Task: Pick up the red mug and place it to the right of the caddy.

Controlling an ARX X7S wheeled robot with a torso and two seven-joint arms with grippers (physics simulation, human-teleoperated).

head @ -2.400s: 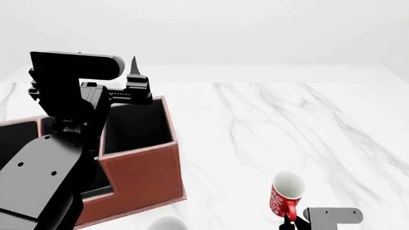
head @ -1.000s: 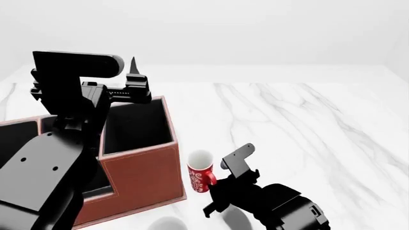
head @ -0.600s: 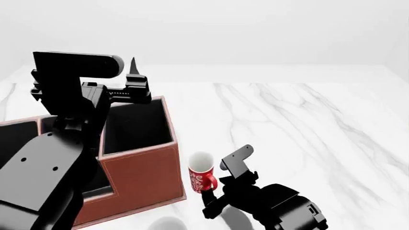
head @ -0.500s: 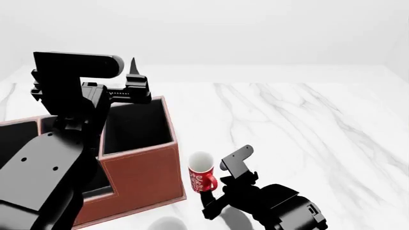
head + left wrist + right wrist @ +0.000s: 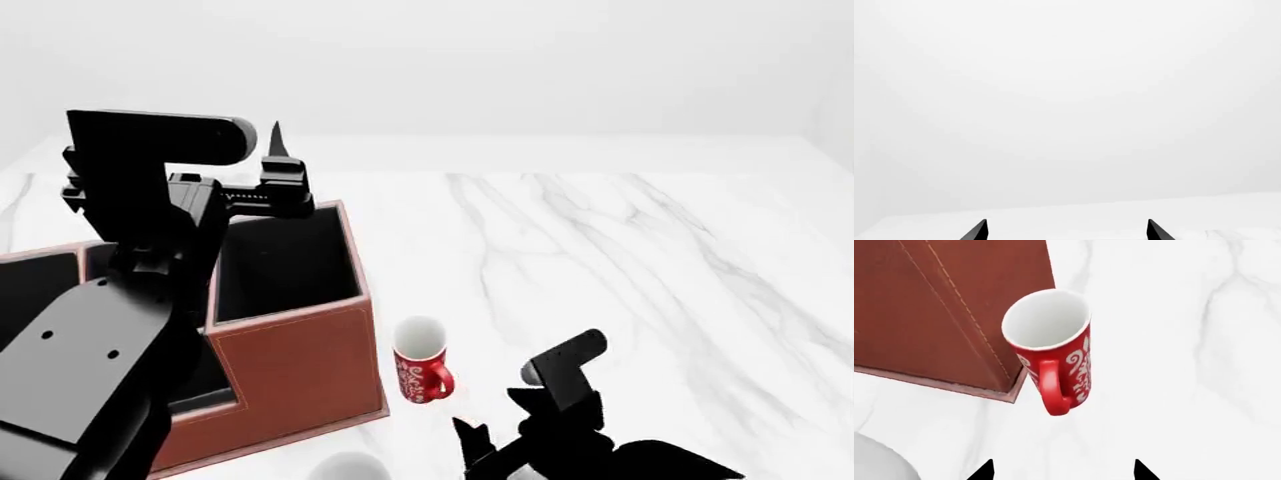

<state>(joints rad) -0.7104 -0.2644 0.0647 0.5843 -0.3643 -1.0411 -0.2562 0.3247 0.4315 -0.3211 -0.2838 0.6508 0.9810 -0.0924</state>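
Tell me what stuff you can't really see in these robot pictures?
- Caddy: in the head view, the left arm hides most of its left side.
- White thing: cut off by the head view's bottom edge; can't tell what it is.
- Left gripper: the left wrist view shows only the fingertips, against blank white.
- Red mug: whether it touches the caddy is unclear in the right wrist view.

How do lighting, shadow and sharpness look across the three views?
Head view: flat, even light, sharp, only faint shadow under the red mug beside the caddy. Right wrist view: somewhat blurred, no glare on the mug. Left wrist view: nearly blank white.
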